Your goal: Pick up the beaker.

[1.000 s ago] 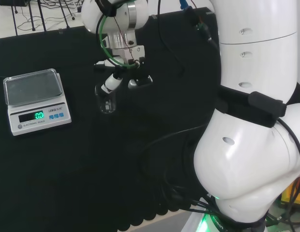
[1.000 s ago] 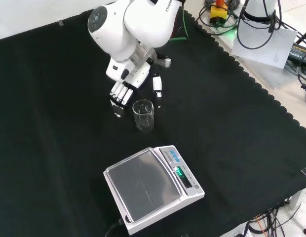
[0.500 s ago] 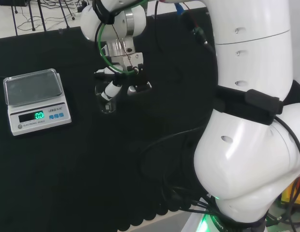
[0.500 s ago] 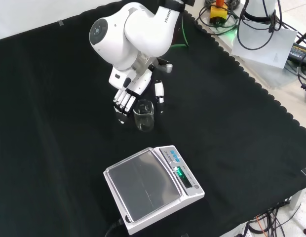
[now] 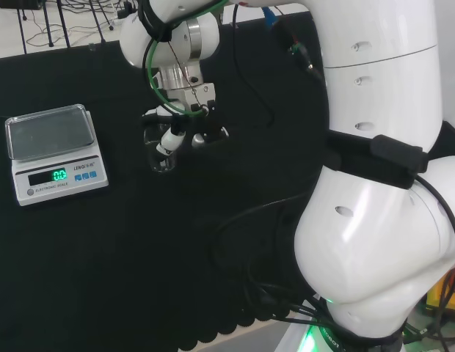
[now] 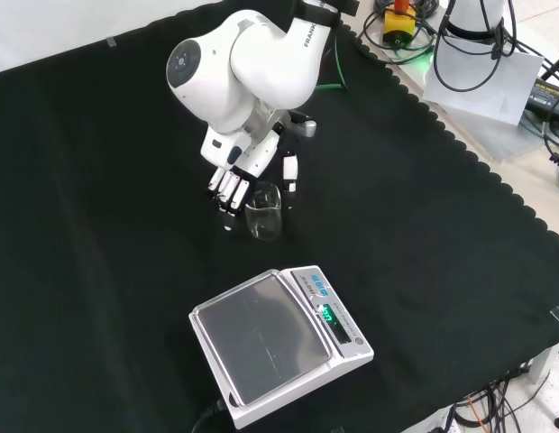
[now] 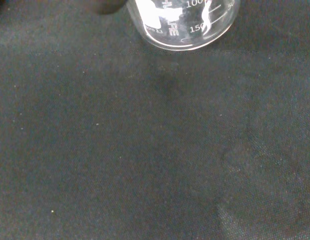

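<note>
Beaker of clear glass stands upright on the black cloth, between the robot's hand and a white digital scale, as seen from the front. The hand reaches down from the arm's white link, its fingers extended and flanking the beaker's left side in the front view while the thumb points down just beside its right rim; nothing is curled around the glass, and whether either digit touches the wall cannot be told. From the head view, the beaker sits to the right of the scale, partly behind a white-and-black finger that crosses in front of it, with the hand directly above and to its right. The scale's steel pan is bare and its display glows green. The wrist camera, looking past the palm, catches the lower part of the beaker with white graduation marks printed on its wall, resting flat on the dark cloth. The beaker appears to hold nothing.
</note>
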